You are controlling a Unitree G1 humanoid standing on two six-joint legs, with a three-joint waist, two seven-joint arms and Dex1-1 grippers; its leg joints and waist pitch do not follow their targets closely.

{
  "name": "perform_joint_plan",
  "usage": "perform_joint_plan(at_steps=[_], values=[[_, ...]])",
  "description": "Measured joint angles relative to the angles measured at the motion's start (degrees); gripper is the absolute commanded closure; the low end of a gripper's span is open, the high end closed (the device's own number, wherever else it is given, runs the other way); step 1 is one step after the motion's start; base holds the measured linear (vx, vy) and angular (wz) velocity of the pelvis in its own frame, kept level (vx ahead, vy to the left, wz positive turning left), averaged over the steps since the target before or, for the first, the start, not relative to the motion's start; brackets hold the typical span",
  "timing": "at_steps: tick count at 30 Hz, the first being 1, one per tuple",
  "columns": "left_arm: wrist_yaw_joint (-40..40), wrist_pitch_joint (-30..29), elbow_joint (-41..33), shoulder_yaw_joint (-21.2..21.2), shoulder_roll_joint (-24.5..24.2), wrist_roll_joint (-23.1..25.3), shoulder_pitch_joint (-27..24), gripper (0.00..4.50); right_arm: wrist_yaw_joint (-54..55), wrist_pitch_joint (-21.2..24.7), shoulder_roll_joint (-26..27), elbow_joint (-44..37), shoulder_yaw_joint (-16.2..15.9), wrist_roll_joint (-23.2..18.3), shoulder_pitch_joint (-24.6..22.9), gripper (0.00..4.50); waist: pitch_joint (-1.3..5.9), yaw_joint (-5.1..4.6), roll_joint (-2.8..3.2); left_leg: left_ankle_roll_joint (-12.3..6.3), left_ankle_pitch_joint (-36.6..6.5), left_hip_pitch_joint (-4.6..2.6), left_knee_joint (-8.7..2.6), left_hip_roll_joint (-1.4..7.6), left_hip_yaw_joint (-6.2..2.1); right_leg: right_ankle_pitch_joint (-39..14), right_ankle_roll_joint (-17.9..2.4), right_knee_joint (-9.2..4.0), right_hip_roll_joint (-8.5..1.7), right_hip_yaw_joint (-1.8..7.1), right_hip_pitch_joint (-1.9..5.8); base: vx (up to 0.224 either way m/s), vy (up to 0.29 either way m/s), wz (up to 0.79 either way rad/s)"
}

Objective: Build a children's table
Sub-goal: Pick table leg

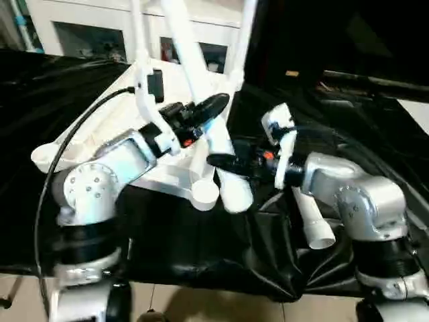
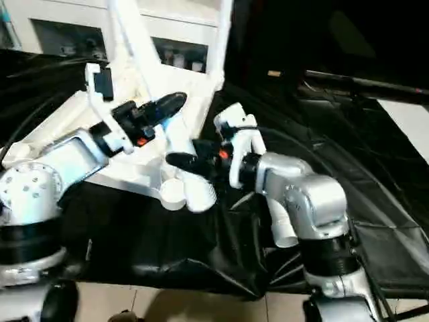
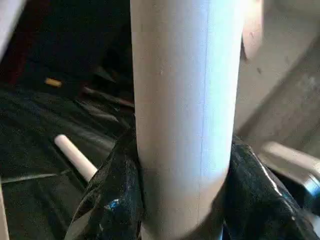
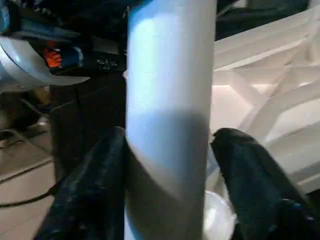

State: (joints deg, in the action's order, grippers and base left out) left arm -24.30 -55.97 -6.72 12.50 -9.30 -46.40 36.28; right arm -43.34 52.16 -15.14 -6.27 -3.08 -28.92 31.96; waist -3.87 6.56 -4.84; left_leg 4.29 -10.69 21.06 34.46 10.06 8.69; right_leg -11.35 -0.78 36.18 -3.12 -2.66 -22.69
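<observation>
Leg (image 1: 201, 87): leaning steeply, wide end (image 1: 234, 196) pointing down toward me.
Grippers: my left (image 1: 204, 111) and right (image 1: 224, 161) both clamping it.
Left wrist: showing a spare leg (image 3: 75, 157) lying behind.

Tabletop (image 1: 100, 144), white, ribbed underside up: 1.
Legs, white tube: 4 — two standing in far sockets (image 1: 137, 30) (image 1: 244, 33), one held (image 1: 201, 87), one lying loose (image 1: 312, 218).
Pincers: 2 (image 1: 201, 111) (image 1: 231, 162).
Cabinet (image 1: 87, 27): 1.

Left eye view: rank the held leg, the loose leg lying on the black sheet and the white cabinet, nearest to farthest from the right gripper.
1. Held leg, between the right gripper fingers.
2. Loose leg, beside the right forearm.
3. White cabinet, far back left.
</observation>
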Motion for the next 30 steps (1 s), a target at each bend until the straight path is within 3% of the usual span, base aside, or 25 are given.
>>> perform_joint_plan(at_steps=[4, 8, 11, 21, 30], values=[[-4.9, 0.1, 0.6, -2.4, -2.5, 0.0, 1.3, 2.69, -2.9, 1.7, -2.0, 1.2, 0.0, -1.1, 1.1, 1.09, -0.11, -0.02, 0.24, 0.04, 0.0, 0.00, 0.03, 0.00, 0.00, 0.0, 0.0, 0.01, 0.00, 0.00, 0.01, 0.000, 0.000, 0.00], [-13.8, 0.8, 1.2, -5.8, -6.4, -0.2, 4.5, 2.69, -9.8, 4.8, -6.3, 2.7, 0.1, -4.9, 3.5, 1.09, -0.07, -0.03, 0.44, 0.05, 0.0, -0.03, 0.03, 0.01, 0.00, 0.1, -0.1, 0.02, 0.00, 0.00, 0.01, 0.000, 0.000, 0.00], [-17.4, 1.1, 1.4, -6.9, -7.2, -0.3, 4.7, 2.69, -13.2, 4.8, -8.4, 3.1, -1.6, -5.2, 3.8, 1.09, 0.00, -0.13, 0.56, 0.06, 0.1, -0.03, 0.03, 0.02, 0.02, 0.1, -0.1, 0.05, 0.00, -0.01, 0.00, 0.000, 0.000, 0.00], [-24.5, 2.0, 1.6, -9.6, -10.5, -0.3, 4.7, 2.69, -18.7, 3.5, -9.9, 4.3, -5.2, -5.1, 4.4, 1.09, 0.00, 0.06, 0.55, -0.04, 0.2, -0.02, 0.06, 0.03, 0.02, 0.1, -0.1, 0.09, -0.01, -0.03, 0.00, 0.000, 0.000, 0.00], [-27.1, 3.3, 2.7, -10.6, -11.0, 0.0, 5.0, 2.69, -20.0, 3.5, -10.0, 5.0, -5.4, -5.4, 4.9, 1.09, 0.00, 0.06, 0.55, -0.05, 0.2, 0.00, 0.06, 0.03, 0.04, 0.1, -0.1, 0.09, -0.02, -0.03, -0.01, 0.000, 0.000, 0.00]])
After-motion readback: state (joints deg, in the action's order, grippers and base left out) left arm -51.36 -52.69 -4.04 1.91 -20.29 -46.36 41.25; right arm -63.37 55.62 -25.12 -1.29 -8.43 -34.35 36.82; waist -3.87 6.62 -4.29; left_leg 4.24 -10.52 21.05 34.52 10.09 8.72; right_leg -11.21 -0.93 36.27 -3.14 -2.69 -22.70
